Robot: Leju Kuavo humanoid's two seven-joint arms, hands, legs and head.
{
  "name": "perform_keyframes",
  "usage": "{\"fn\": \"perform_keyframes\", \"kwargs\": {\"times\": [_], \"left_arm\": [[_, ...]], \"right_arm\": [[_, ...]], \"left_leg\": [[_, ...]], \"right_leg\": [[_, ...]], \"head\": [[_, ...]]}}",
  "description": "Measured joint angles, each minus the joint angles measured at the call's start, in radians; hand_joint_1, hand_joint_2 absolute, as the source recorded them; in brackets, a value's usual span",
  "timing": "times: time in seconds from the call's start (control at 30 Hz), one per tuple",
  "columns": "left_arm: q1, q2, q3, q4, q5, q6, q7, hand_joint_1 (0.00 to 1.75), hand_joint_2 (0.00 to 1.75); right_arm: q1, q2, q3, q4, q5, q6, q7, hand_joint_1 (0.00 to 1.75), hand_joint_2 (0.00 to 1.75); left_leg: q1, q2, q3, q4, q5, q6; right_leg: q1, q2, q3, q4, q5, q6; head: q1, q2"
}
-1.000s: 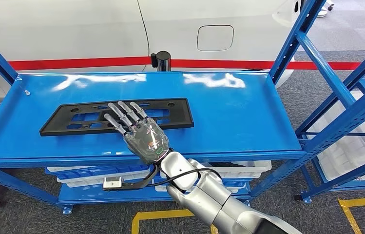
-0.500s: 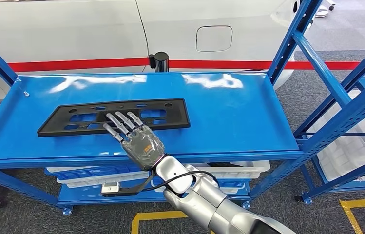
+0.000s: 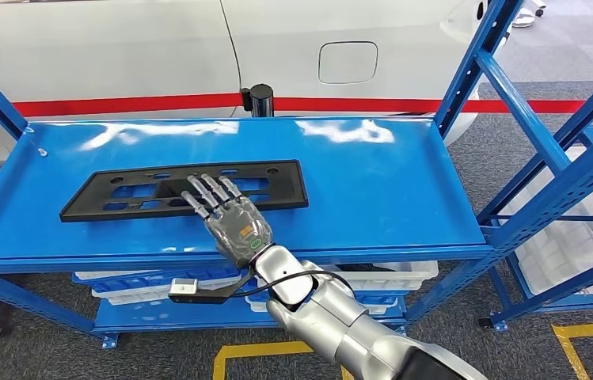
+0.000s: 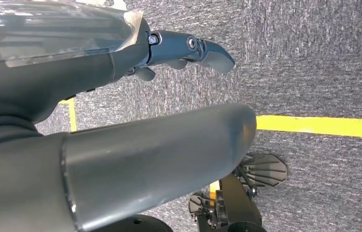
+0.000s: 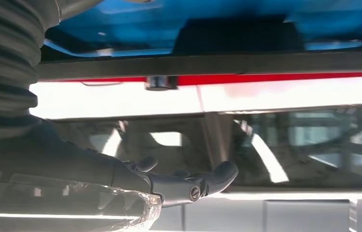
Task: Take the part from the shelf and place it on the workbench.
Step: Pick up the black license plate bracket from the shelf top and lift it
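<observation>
- Head view: blue metal shelf [image 3: 372, 182] with a glossy top deck, blue uprights at both sides, white car body with a red stripe [image 3: 119, 104] behind, grey carpet and yellow floor tape [image 3: 261, 348] below.
- Flat black part [image 3: 134, 190], long and pierced with cut-outs, lying on the left half of the deck, well back from the front lip.
- Wide bare blue deck to the right of the part, reaching to the right upright; a black post [image 3: 261, 99] just behind the rear edge.
- Right robot hand [image 3: 233, 218] reaching over the front edge, fingers straight and spread, tips over the middle of the part; contact hard to judge, nothing gripped.
- White trays [image 3: 158, 281] on the lower deck, partly hidden by the arm.
- Left wrist view: grey carpet with a yellow line; left robot hand [image 4: 188, 48] hanging, dark fingers loosely extended and holding nothing, thick thumb blocking much of the floor.
- Right wrist view: blurred; blue deck and dark edge of the part [image 5: 237, 36], fingers [image 5: 208, 181] spread apart, empty.
</observation>
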State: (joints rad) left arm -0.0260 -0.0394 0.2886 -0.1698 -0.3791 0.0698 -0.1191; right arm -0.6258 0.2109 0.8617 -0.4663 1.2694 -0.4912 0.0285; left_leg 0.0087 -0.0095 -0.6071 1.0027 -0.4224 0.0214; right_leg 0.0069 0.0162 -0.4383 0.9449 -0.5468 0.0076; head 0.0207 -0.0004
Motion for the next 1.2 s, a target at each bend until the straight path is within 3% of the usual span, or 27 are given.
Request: {"fn": "perform_keyframes", "kwargs": {"times": [0.2,0.5,0.83,0.97,1.1,1.2], "left_arm": [[-0.002,0.000,0.001,0.000,-0.018,0.001,-0.003,0.00,0.00],[-0.005,0.000,0.001,0.000,-0.019,0.001,-0.003,0.00,0.00],[-0.007,-0.003,0.003,0.000,-0.032,0.012,-0.002,0.00,0.00],[-0.009,-0.003,0.003,0.000,-0.039,0.013,-0.002,0.00,0.00],[-0.009,-0.003,0.003,0.000,-0.050,0.013,-0.005,0.00,0.00],[-0.009,-0.003,0.003,0.000,-0.052,0.013,-0.008,0.00,0.00]], "right_arm": [[-0.046,-0.007,-0.051,0.083,-0.020,0.012,0.088,0.00,1.75],[-0.058,-0.018,-0.085,0.130,-0.021,0.018,0.107,0.00,1.75],[-0.081,-0.037,-0.135,0.156,-0.033,0.060,0.211,0.00,1.75],[-0.092,-0.051,-0.152,0.166,-0.016,0.093,0.261,0.70,1.75],[-0.095,-0.073,-0.164,0.175,0.000,0.128,0.303,1.74,1.75],[-0.093,-0.088,-0.170,0.181,0.002,0.124,0.309,1.75,1.75]], "left_leg": [[0.000,0.000,0.000,0.000,0.000,0.000],[0.000,0.000,0.000,0.000,0.000,0.000],[0.000,0.000,0.001,0.000,0.000,0.000],[0.000,0.000,0.002,0.000,0.000,0.000],[0.000,0.000,0.003,0.000,0.000,0.000],[0.000,0.000,0.003,0.000,0.000,0.000]], "right_leg": [[0.000,0.000,0.000,0.000,0.000,0.000],[0.000,0.000,0.000,0.000,0.000,0.000],[0.000,0.000,0.001,0.000,0.000,0.000],[0.000,0.000,0.002,0.000,0.000,0.000],[0.000,0.000,0.003,0.000,0.000,0.000],[0.000,0.000,0.003,0.000,0.000,0.000]], "head": [[0.000,0.000],[0.000,0.000],[0.000,0.000],[0.000,0.000],[0.000,0.000],[0.000,0.000]]}}
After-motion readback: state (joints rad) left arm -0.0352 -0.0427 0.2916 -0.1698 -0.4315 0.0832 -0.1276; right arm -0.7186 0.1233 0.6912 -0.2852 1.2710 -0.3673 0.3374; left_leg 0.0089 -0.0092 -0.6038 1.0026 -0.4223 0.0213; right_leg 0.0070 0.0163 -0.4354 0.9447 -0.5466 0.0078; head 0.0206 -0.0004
